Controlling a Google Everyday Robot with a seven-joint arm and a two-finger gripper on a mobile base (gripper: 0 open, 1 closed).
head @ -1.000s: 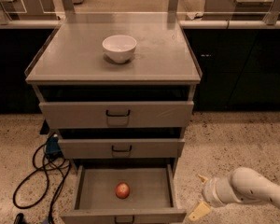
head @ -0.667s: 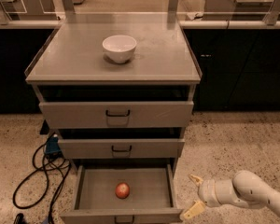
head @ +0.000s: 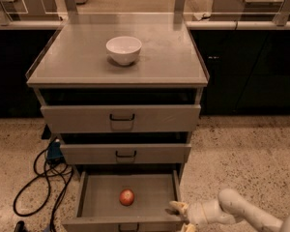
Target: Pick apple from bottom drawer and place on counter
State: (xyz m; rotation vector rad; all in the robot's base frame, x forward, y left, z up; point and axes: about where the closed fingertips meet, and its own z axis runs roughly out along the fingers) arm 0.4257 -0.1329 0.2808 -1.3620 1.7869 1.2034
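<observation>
Fingers (head: 178, 207) spread over bottom drawer's front right corner

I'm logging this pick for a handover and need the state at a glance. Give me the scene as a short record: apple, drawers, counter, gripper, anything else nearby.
apple: lying near the middle of the bottom drawer's floor, untouched
bottom drawer: pulled open
middle drawer and top drawer: pushed in
counter: holds a white bowl, no apple
gripper: low at the bottom drawer's front right corner, fingers apart, holding nothing, right of the apple and not touching it
cables: black, on the floor left of the cabinet
</observation>
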